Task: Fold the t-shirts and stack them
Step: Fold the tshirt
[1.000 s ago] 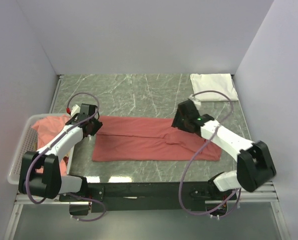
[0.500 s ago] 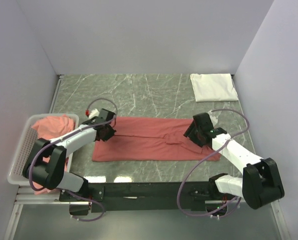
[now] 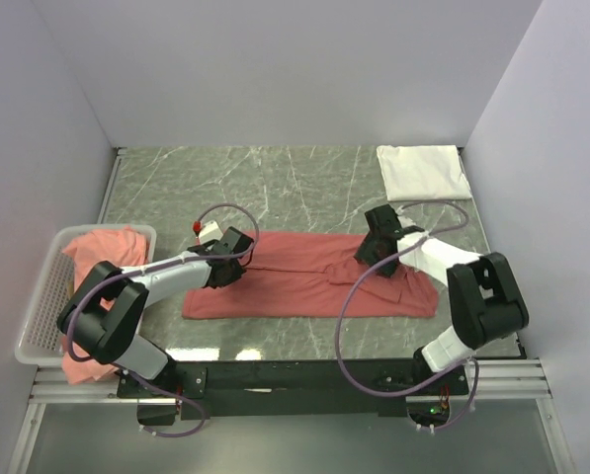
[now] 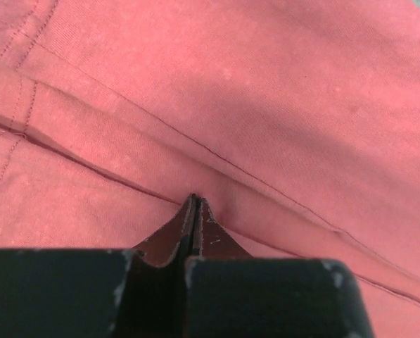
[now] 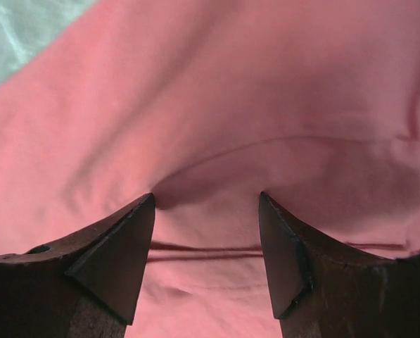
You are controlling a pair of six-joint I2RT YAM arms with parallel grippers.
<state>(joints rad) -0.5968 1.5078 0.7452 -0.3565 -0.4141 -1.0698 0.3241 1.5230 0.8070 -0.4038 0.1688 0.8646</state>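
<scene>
A salmon t-shirt lies folded into a long strip across the middle of the table. My left gripper rests on its left part. In the left wrist view the gripper is shut, its tips at a fold edge of the shirt that puckers up to them. My right gripper sits on the strip's right part. Seen from the right wrist, it stands open, its fingertips pressed into the cloth with a raised wrinkle between them. A folded white t-shirt lies at the back right.
A white mesh basket stands at the left table edge with more salmon shirts heaped in it. The green marble table is walled at the back and on both sides. Cables loop above both arms.
The left gripper moved right along the shirt and closed at the fold. The right gripper moved down toward the near right, then back up and left onto the strip, staying open.
</scene>
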